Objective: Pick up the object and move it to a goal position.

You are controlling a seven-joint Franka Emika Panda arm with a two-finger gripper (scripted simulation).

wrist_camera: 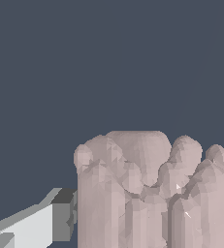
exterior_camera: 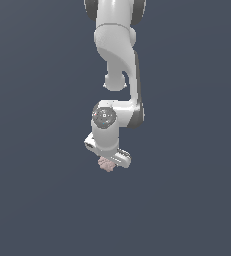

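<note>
Closest to the wrist camera, the small pale pink, lumpy, bumpy-surfaced blocky chunk fills the lower part of that view, its rounded knobs rising in a ragged crown with a dip near the middle. One white gripper finger with a grey pad presses right up against one flank of the chunk; at the opposite flank only a thin dark sliver at the picture's edge shows, so the second finger is mostly out of frame. The chunk sits between the two, clenched by the white gripper.

In the exterior view, the same pink chunk pokes out just beneath the white gripper, on the side toward the exterior view's left, and is narrower than the gripper body. The gripper is tilted, its lower bar slanting down toward the exterior view's right. Whether the chunk touches the surface below or hangs clear of it cannot be told, since no shadow or edge marks the ground.

Above the gripper sits a round grey wrist joint, and farther back the white arm links with dark seams rise to the top edge of the picture. Behind everything lies a plain dark slate-blue ground, uniform in both views, with no visible edges or corners.
</note>
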